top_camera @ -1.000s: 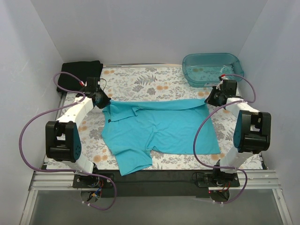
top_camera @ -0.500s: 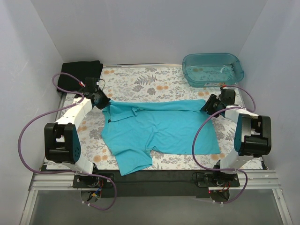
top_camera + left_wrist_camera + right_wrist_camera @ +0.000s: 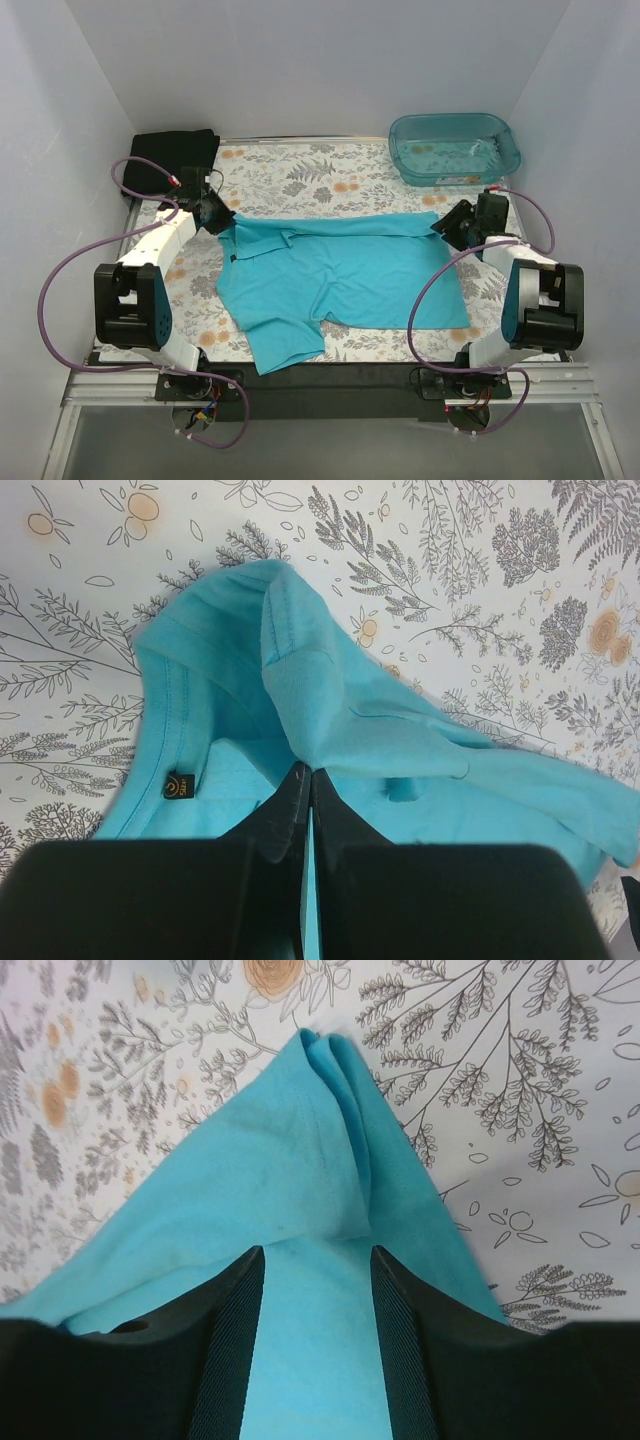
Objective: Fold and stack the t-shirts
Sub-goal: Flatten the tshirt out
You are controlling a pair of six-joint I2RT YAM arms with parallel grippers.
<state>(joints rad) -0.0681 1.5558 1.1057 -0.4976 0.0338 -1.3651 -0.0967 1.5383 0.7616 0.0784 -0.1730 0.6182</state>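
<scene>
Your teal shirt (image 3: 340,275) lies open across the middle of the flowered tabletop (image 3: 340,175), one sleeve (image 3: 285,345) trailing to the near edge, with only its far edge turned over in a narrow band; the folding looks barely begun. At the shirt's far left corner your left gripper (image 3: 305,780) is pinched tight on a raised fold by the collar. At its far right corner your right gripper (image 3: 315,1255) stands with fingers apart, cloth lying between them but not clamped. A small dark tag (image 3: 178,783) inside the collar carries an orange mark, too small to read; no other writing shows. In the far left corner the black shirt (image 3: 175,150) sits in a compact bundle, apparently folded, awaiting the stack. A tub (image 3: 450,180) occupies the far right corner.
</scene>
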